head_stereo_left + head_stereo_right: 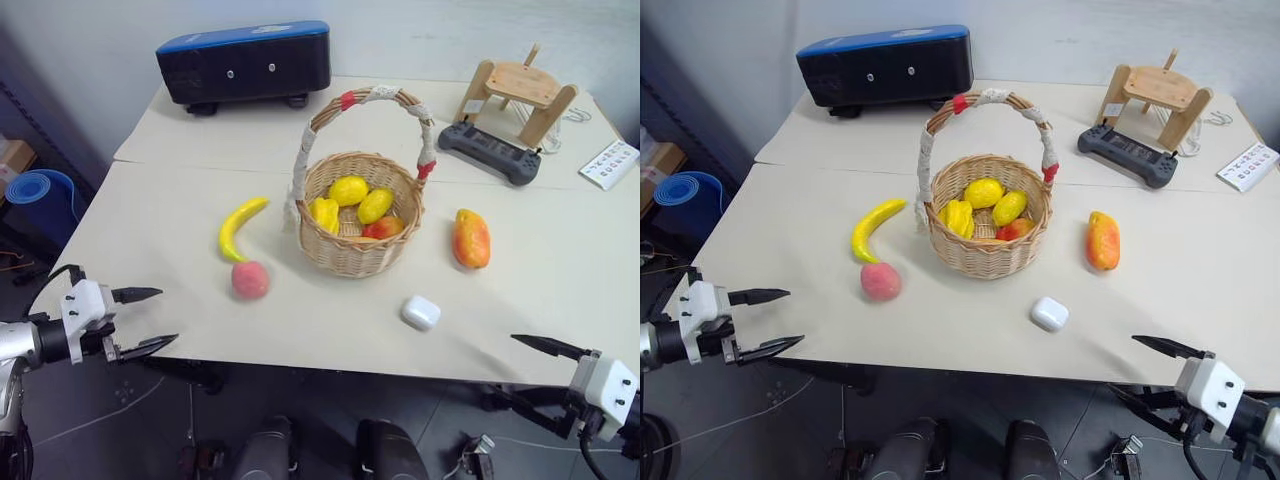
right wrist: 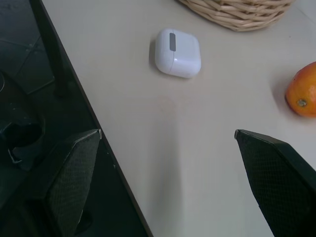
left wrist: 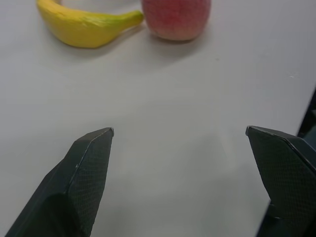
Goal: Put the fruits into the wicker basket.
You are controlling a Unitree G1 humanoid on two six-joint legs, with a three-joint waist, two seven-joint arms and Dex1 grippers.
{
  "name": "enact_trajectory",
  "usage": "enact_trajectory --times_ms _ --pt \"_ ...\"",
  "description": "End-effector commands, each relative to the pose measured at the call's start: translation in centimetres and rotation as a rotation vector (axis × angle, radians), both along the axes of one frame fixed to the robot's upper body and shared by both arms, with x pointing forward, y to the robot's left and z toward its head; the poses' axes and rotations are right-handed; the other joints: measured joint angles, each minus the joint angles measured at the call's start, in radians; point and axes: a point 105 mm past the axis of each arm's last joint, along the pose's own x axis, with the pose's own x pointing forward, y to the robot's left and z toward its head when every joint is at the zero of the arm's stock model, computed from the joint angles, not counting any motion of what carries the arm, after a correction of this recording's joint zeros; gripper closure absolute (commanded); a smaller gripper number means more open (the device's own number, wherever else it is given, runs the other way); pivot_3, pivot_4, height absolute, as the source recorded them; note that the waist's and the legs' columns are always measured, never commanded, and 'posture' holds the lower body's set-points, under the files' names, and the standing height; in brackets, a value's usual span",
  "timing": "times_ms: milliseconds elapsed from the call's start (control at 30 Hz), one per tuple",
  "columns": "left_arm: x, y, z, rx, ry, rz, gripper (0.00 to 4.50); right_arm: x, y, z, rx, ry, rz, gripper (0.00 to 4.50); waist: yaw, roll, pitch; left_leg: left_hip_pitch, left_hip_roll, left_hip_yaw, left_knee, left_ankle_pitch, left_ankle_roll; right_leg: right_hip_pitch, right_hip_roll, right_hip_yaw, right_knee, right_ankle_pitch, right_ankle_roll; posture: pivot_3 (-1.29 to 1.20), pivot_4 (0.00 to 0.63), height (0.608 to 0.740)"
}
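Note:
The wicker basket [image 1: 345, 258] stands mid-table with its cloth-wrapped handle [image 1: 372, 94] arched over it. Inside lie yellow lemon-like fruits [image 1: 348, 190] and a red one [image 1: 384, 228]. A yellow banana [image 1: 240, 226] and a pink peach [image 1: 250, 280] lie on the table left of the basket. An orange-red mango [image 1: 471, 238] lies to its right. My left gripper [image 1: 167, 316] is open over the table's front left corner, pointing toward the peach [image 3: 177, 19] and banana [image 3: 84, 27]. My right gripper [image 2: 168, 132] is open at the front right edge, empty, with the mango [image 2: 302, 91] ahead of it.
A small white case [image 1: 420, 312] sits near the front edge, between the basket and my right gripper. At the back stand a black and blue box [image 1: 245, 62], a wooden stand [image 1: 515, 92], a black controller [image 1: 488, 150] and a white card [image 1: 608, 163].

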Motion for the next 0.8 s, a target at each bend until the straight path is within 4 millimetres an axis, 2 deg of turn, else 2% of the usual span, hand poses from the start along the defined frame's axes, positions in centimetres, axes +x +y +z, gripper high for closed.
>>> enact_trajectory --times_ms 33,200,267,400,533,600,667,800 --pt "0.4 0.4 0.9 0.021 -0.021 -0.001 0.0 -0.2 -1.2 1.2 -0.03 -0.03 -0.027 0.02 0.001 0.0 0.0 0.0 0.0 0.001 0.0 0.0 0.0 0.0 0.0 0.0 0.0 0.0 0.0 0.0 0.15 0.74" --pt "0.4 -0.3 1.6 -0.061 0.06 -0.017 0.0 -0.9 -1.1 0.7 -0.013 -0.019 -0.055 0.02 0.0 0.0 0.0 0.002 0.001 0.002 0.0 -0.001 0.0 0.0 0.0 0.0 0.0 0.0 0.0 0.0 0.15 0.74" --pt "0.0 -1.5 2.1 -0.12 0.147 -0.062 0.0 -1.2 -0.7 0.5 -0.004 -0.014 -0.053 0.02 0.001 0.0 0.0 0.003 0.002 0.004 0.0 -0.002 0.0 0.0 0.0 0.001 0.002 0.0 0.0 0.0 0.15 0.74" --pt "-0.8 -4.9 3.6 -0.162 0.187 -0.208 0.0 -0.6 -0.5 1.8 0.066 -0.045 -0.106 0.02 -0.001 0.0 0.0 0.005 0.002 0.005 0.0 -0.003 -0.001 0.0 -0.002 0.004 0.003 0.0 0.0 0.0 0.15 0.74" --pt "-1.7 -10.3 6.2 -0.235 0.12 -0.423 0.0 0.4 3.5 3.5 0.17 0.034 0.017 0.02 -0.001 0.0 0.0 0.008 0.004 0.007 0.0 -0.005 -0.003 0.001 -0.003 0.006 0.002 -0.001 -0.003 0.0 0.15 0.74" --pt "-2.2 -12.8 6.9 -0.28 0.105 -0.493 0.0 1.7 5.3 4.0 0.211 0.051 0.048 0.02 -0.002 -0.001 0.0 0.009 0.005 0.007 0.0 -0.005 -0.003 0.003 -0.002 0.008 0.002 -0.002 -0.003 0.0 0.15 0.74" --pt "-2.9 -14.0 6.5 -0.248 0.111 -0.543 0.0 3.3 6.4 4.0 0.205 0.044 0.048 0.02 -0.009 -0.001 -0.001 0.01 0.006 0.008 0.0 -0.005 -0.003 0.004 -0.001 0.008 0.002 -0.002 -0.004 0.0 0.15 0.74" --pt "-2.5 -14.5 6.3 -0.246 0.095 -0.538 0.0 6.4 8.0 2.7 0.169 0.063 0.005 0.02 -0.01 -0.001 -0.001 0.01 0.006 0.01 0.001 -0.005 -0.004 0.001 0.001 0.005 0.006 -0.005 -0.009 0.0 0.15 0.74"
